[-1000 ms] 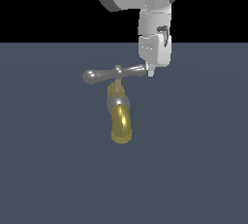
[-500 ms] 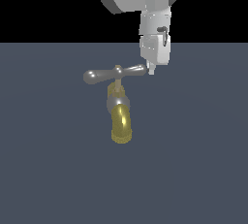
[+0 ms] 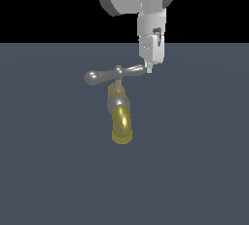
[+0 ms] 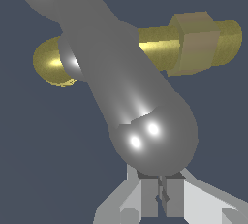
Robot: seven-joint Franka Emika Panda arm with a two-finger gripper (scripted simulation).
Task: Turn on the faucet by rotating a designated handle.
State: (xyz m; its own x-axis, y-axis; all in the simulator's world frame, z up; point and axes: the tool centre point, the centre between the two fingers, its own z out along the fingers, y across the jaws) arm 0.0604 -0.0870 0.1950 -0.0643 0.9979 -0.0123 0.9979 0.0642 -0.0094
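on the grey floor stands one faucet point(image 3: 119, 114) with one handle point(image 3: 114, 75); one gripper point(image 3: 149, 69), fingers pressed together holding nothing, touches the handle's end.

a simulated test scene: a lone faucet point(image 3: 119, 107) on a flat grey floor point(image 3: 194, 170) under black void.
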